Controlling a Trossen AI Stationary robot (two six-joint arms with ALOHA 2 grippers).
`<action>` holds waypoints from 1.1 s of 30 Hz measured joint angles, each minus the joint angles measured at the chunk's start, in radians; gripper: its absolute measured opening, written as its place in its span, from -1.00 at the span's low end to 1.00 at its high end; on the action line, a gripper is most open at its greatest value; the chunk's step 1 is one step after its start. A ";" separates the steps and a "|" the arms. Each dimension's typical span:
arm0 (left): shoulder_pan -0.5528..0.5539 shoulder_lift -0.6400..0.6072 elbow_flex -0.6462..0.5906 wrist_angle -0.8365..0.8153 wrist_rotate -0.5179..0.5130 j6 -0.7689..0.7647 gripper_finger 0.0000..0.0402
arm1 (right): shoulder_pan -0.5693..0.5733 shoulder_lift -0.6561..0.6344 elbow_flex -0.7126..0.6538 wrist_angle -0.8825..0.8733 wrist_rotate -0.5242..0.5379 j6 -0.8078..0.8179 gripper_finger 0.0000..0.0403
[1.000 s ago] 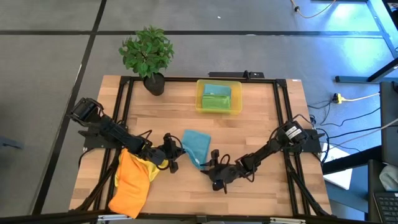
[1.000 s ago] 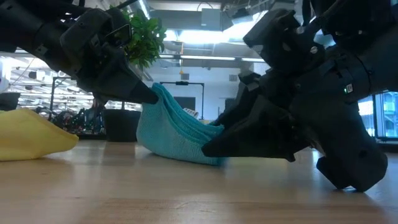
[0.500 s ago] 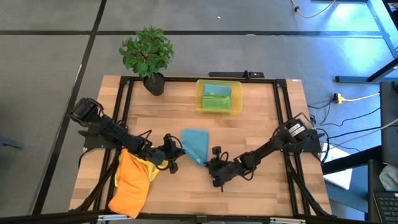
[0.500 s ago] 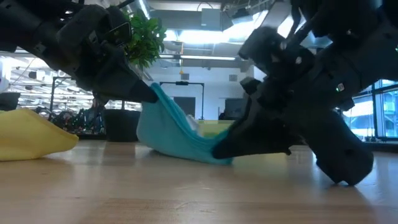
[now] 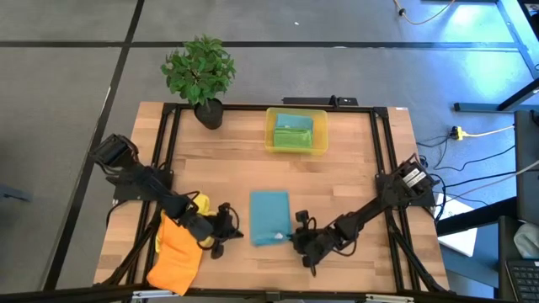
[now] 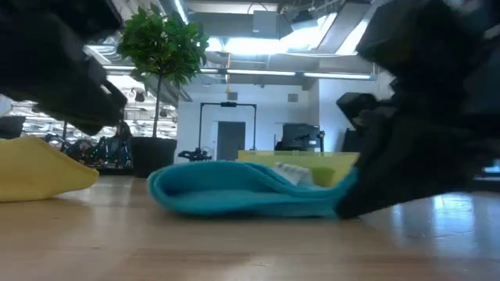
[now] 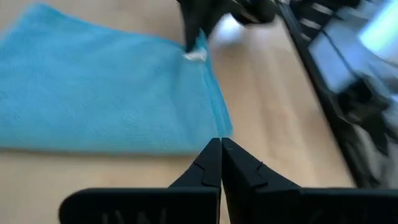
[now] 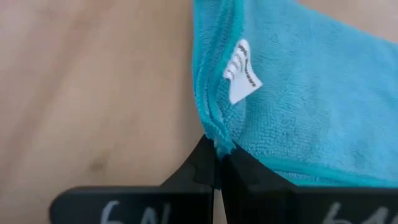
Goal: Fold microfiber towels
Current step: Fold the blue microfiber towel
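the teal-blue towel point(image 5: 269, 217) now lies flat as a folded rectangle on the near middle of the table point(image 5: 345, 177); half a second ago it hung draped between both grippers. the left gripper point(image 5: 226, 236) has let go and moved nearer, its fingers pressed together just off the towel's left edge. the right gripper point(image 5: 296, 239) pinches the towel's near right corner beside a white label point(image 8: 241, 72). an orange and yellow towel pile point(image 5: 175, 249) sits at near left.
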 joint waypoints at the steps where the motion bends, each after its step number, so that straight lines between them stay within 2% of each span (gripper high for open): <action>1: -0.013 0.000 0.004 -0.005 0.013 0.014 -1.00 | 0.010 0.000 0.011 -0.016 -0.008 0.001 -0.96; 7: -0.058 0.010 0.068 -0.013 -0.049 0.193 -1.00 | 0.023 0.002 0.104 -0.174 -0.037 0.037 -0.96; 10: -0.067 0.069 0.131 -0.019 -0.021 0.337 -0.99 | 0.015 0.002 0.131 -0.197 -0.038 0.037 -0.96; 15: -0.062 0.205 0.257 -0.031 0.018 0.463 -0.86 | -0.007 0.002 0.132 -0.204 -0.037 0.042 -0.96; 21: -0.047 0.290 0.415 -0.329 -0.008 0.492 -0.58 | -0.017 0.002 0.132 -0.224 -0.037 0.064 -0.96; 27: -0.040 0.298 0.539 -0.658 -0.128 0.493 -0.40 | -0.017 0.001 0.132 -0.224 -0.037 0.064 -0.96; 33: -0.042 0.298 0.558 -0.762 -0.092 0.519 -0.35 | -0.017 0.000 0.133 -0.224 -0.040 0.066 -0.96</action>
